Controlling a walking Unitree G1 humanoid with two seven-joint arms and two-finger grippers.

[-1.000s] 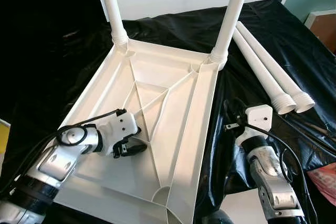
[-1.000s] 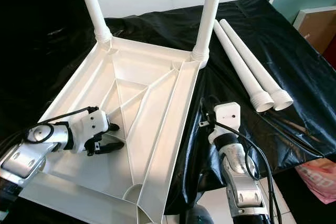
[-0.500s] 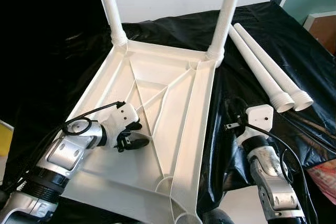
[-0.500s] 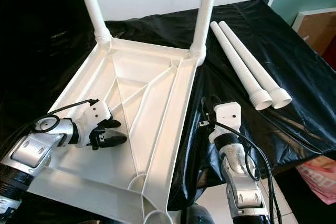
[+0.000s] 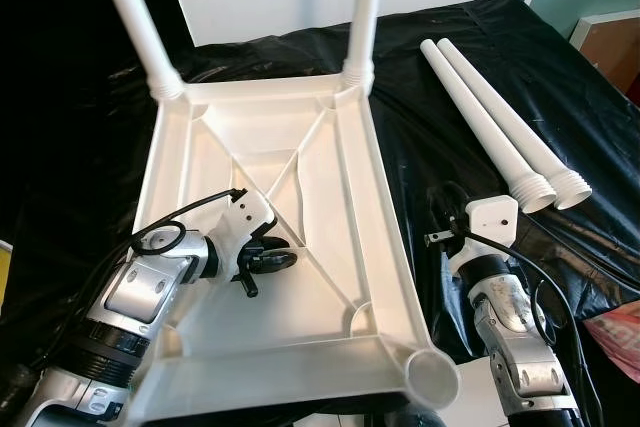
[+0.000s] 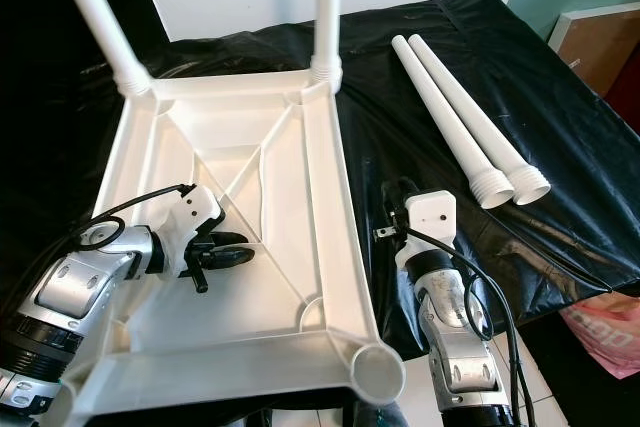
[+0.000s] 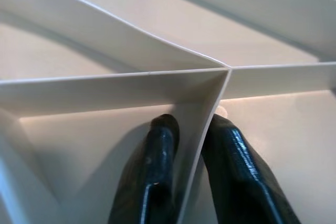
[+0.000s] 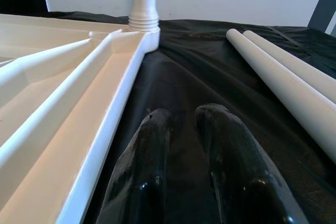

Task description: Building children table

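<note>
Your white tabletop (image 5: pixel 330 207) lies upside down on the black sheet (image 5: pixel 450 137), two legs (image 5: pixel 362 7) screwed upright into its far corners at 11 and 12 o'clock. Your left gripper (image 5: pixel 278 260) sits inside the underside at 8 o'clock, fingers (image 7: pixel 157 182) pinched on a thin rib (image 7: pixel 207 124), one on each side. Your right gripper (image 8: pixel 184 145) hovers over the sheet just beside the top's right edge, at 4 o'clock, fingers nearly together, holding nothing. Two loose legs (image 5: pixel 500 117) lie side by side on the sheet at 2 o'clock.
</note>
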